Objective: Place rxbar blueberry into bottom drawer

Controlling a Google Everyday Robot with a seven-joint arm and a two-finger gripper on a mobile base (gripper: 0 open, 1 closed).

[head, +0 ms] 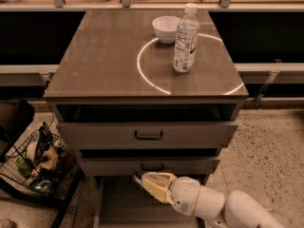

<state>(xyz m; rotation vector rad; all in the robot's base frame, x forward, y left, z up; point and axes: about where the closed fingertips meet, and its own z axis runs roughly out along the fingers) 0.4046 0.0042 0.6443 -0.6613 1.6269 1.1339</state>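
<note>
The bottom drawer (116, 208) is pulled out at the foot of the cabinet, a shallow grey-brown tray. My gripper (151, 184), cream-coloured on a white arm, reaches in from the lower right. It hovers over the drawer, just below the front of the middle drawer (149, 166). The rxbar blueberry shows at the gripper's fingertips.
A water bottle (185, 38) and a white bowl (166, 28) stand on the cabinet top (104, 56). The upper drawer (148, 135) sticks out slightly. A wire basket (35, 163) of items sits on the floor at the left.
</note>
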